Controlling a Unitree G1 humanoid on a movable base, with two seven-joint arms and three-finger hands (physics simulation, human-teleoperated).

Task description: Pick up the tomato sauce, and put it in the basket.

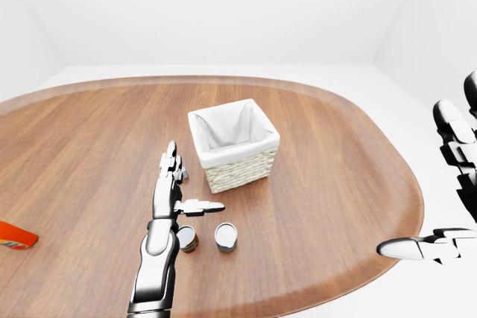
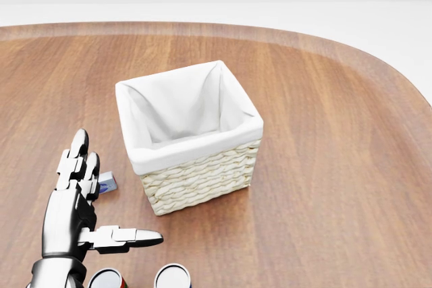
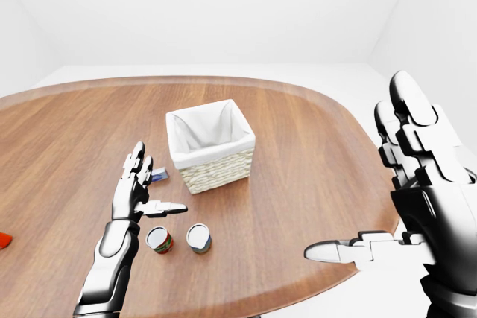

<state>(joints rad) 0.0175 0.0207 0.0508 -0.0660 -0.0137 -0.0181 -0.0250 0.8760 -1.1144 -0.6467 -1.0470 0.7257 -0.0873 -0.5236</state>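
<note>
two cans stand on the wooden table (image 3: 313, 154), close to its near edge. at the far left of the left-eye view an orange thing (image 1: 15, 235) lies on the table, cut by the picture edge; what it is i cannot tell. next comes the left hand (image 3: 136, 193), which hovers above the table with fingers straight and spread and the thumb pointing to the right; it holds nothing. just beyond its fingertips a small blue and white packet (image 3: 158, 176) lies flat, between the hand and the basket. below the thumb, in the right-eye view, stands the red can (image 3: 158, 240), upright, with a pale lid; i take it for the tomato sauce, though the label is too small to read. it is on the table, outside the basket, and the hand does not touch it. just beside it on the right stands the other can (image 3: 198, 237), also upright, with a blue and yellow side. further up the view is the basket (image 2: 202, 173), woven, square, with a white cloth lining; nothing shows inside it. at the far right the right hand (image 3: 406, 206) is raised off the table edge, fingers apart and thumb stretched to the left, gripping nothing.
</note>
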